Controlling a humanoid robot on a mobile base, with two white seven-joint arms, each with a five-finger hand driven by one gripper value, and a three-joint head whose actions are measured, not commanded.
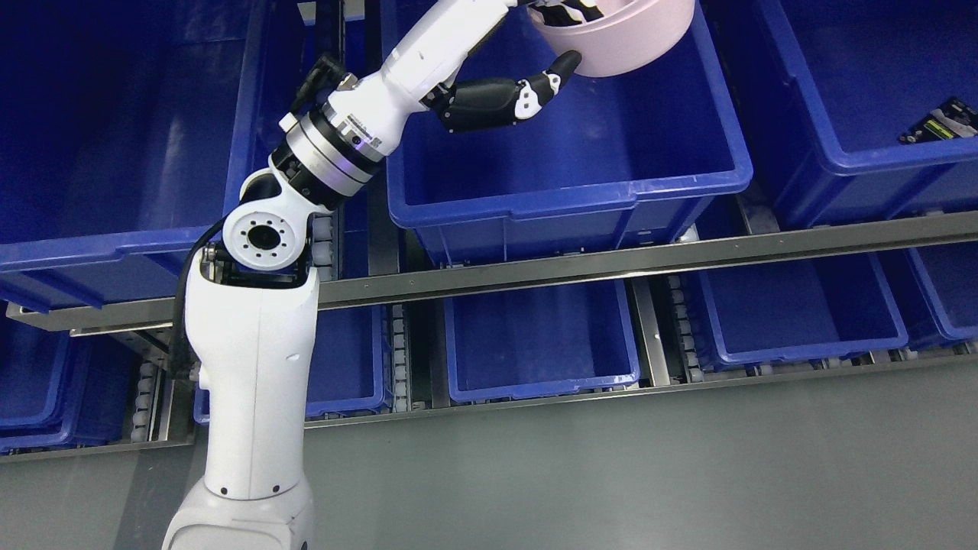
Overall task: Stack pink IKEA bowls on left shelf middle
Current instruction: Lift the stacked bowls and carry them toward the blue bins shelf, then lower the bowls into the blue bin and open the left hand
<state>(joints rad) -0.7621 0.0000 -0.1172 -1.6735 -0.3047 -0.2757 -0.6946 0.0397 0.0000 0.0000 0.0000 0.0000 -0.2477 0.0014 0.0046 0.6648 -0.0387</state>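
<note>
One pale pink round plastic bowl (626,34) sits against the fingertips. Three large deep blue plastic bins (581,191) line the upper shelf below and beside the fingers; at least four smaller blue bins (539,344) fill the lower row.

I look down on a grey floor (611,473) below steel shelf rails (649,263) with roller tracks (397,359), carrying rows of blue plastic bins (581,206) on two tiers.

Pink bowl (620,38): upper part cut by top edge. Left hand (535,53): upper fingers cropped. Item in right bin (941,122): too small to identify.
</note>
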